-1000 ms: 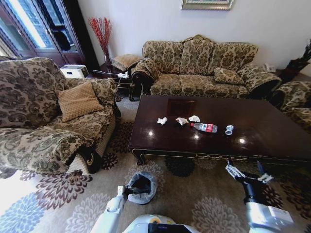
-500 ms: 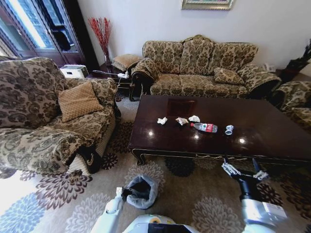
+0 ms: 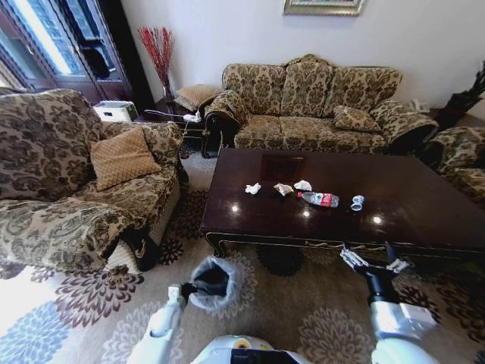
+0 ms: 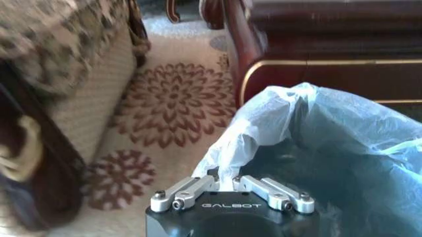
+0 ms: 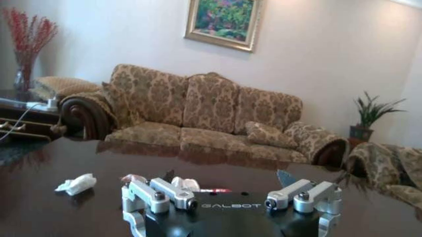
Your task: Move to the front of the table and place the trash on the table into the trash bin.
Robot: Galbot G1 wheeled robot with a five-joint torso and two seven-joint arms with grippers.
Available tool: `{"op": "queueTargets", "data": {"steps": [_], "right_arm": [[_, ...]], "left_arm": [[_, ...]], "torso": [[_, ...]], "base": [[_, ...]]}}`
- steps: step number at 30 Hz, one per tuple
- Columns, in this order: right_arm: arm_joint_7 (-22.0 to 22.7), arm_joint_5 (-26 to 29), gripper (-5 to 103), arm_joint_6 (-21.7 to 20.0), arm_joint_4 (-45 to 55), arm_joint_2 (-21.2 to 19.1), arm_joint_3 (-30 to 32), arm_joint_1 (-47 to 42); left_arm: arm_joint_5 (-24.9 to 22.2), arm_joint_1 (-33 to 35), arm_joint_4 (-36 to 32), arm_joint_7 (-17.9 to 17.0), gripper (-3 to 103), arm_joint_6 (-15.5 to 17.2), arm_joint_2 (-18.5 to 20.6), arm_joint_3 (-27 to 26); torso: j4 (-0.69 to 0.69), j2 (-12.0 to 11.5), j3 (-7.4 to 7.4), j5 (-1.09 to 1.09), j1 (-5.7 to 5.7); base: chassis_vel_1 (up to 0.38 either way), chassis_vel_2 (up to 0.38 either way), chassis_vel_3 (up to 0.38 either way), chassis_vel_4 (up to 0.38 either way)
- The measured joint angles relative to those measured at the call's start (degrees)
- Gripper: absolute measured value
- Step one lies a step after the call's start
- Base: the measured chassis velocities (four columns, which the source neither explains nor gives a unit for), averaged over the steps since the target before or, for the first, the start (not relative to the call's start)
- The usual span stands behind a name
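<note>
table [image 3: 424,205]: dark glossy reddish-brown wood, rectangular, carved front edge. trash lies in a loose row near table centre: crumpled white tissue [image 3: 253,188], brownish wrapper [image 3: 283,189] beside another white tissue [image 3: 302,185], clear bottle [image 3: 319,199] with red label on its side, small crushed clear piece [image 3: 357,202]. trash bin [image 3: 214,281]: dark, pale bluish bag puffed over rim, tilted, off the table's front-left corner.

Surface finishes
Table [image 3: 409,208]: glossy dark wood. Trash bin [image 3: 214,282] liner: thin translucent plastic. Sofa [image 3: 318,106]: patterned matt cloth.
</note>
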Motion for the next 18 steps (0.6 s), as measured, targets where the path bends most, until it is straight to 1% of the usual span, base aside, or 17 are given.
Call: {"op": "queueTargets", "data": {"steps": [1,2,4,5,6,8,9,10,12,14,15,17,18], "right_arm": [[0.0,0.0,100,0.0,0.0,0.0,0.0,0.0],[0.0,0.6,100,-0.5,-0.6,-1.1,0.0,0.6],[-0.1,1.7,100,-1.2,-1.5,-2.6,-0.1,1.8],[-0.1,1.7,100,-1.2,-1.5,-2.6,-0.1,1.8],[-0.1,2.3,100,-1.6,-1.9,-3.2,-0.1,2.3],[-0.4,3.7,100,-2.3,-3.1,-4.5,-0.3,3.8],[-0.4,3.7,100,-2.3,-3.1,-4.5,-0.3,3.8],[-0.6,4.0,100,-2.4,-3.7,-4.8,-0.4,4.4],[-1.1,4.3,100,-2.3,-5.4,-5.5,-0.8,5.4],[-1.7,4.5,100,-2.1,-7.1,-6.1,-1.0,6.3],[-1.7,4.5,100,-2.1,-7.1,-6.1,-1.0,6.3],[-2.4,4.9,100,-2.0,-8.3,-6.6,-1.2,7.3],[-2.6,5.0,100,-2.0,-8.7,-6.8,-1.2,7.8]], "left_arm": [[0.0,0.0,0.0,0.0,4,0.0,0.0,0.0],[-0.3,1.8,-2.8,0.4,4,1.2,0.7,-0.8],[-0.8,4.8,-7.1,1.2,4,2.6,1.7,-2.4],[-0.8,4.8,-7.1,1.2,4,2.6,1.7,-2.4],[-1.0,6.5,-9.3,1.5,4,2.9,2.1,-3.6],[-1.3,10.7,-15.4,1.8,4,3.8,2.3,-6.8],[-1.3,10.7,-15.4,1.8,4,3.8,2.3,-6.8],[-1.5,12.1,-17.1,1.8,4,4.2,2.3,-7.8],[-1.6,15.4,-22.2,1.8,4,6.1,2.1,-10.5],[-2.5,17.6,-25.7,0.8,4,6.9,1.5,-13.0],[-2.5,17.6,-25.7,0.8,4,6.9,1.5,-13.0],[-4.2,19.5,-29.2,-0.2,4,7.0,0.7,-16.1],[-5.3,20.3,-31.0,-0.5,4,7.0,0.4,-17.7]], "torso": [[0.0,0.0,0.0,0.0,0.0],[0.0,0.0,0.0,-0.02,0.0],[-0.01,0.0,0.0,-0.04,0.0],[-0.01,0.0,0.0,-0.04,0.0],[-0.02,0.0,0.0,-0.03,0.0],[-0.01,0.0,0.0,-0.02,0.0],[-0.01,0.0,0.0,-0.02,0.0],[-0.01,0.0,0.0,-0.02,0.0],[-0.01,0.0,0.0,-0.03,0.0],[-0.03,0.0,0.0,-0.03,0.0],[-0.03,0.0,0.0,-0.03,0.0],[-0.02,0.0,0.0,-0.03,0.0],[0.0,0.0,0.0,-0.01,0.0]], "base": [[0.0,0.0,0.0,0.0],[0.0,0.0,0.0,0.0],[0.0,0.0,0.0,0.0],[0.0,0.0,0.0,0.0],[0.0,0.0,0.0,0.0],[0.0,0.0,0.0,0.0],[0.0,0.0,0.0,0.0],[0.0,0.0,0.0,0.0],[0.0,0.0,0.0,0.0],[0.0,0.0,0.0,0.0],[0.0,0.0,0.0,0.0],[0.0,0.0,0.0,0.0],[0.0,0.0,0.0,0.0]]}}
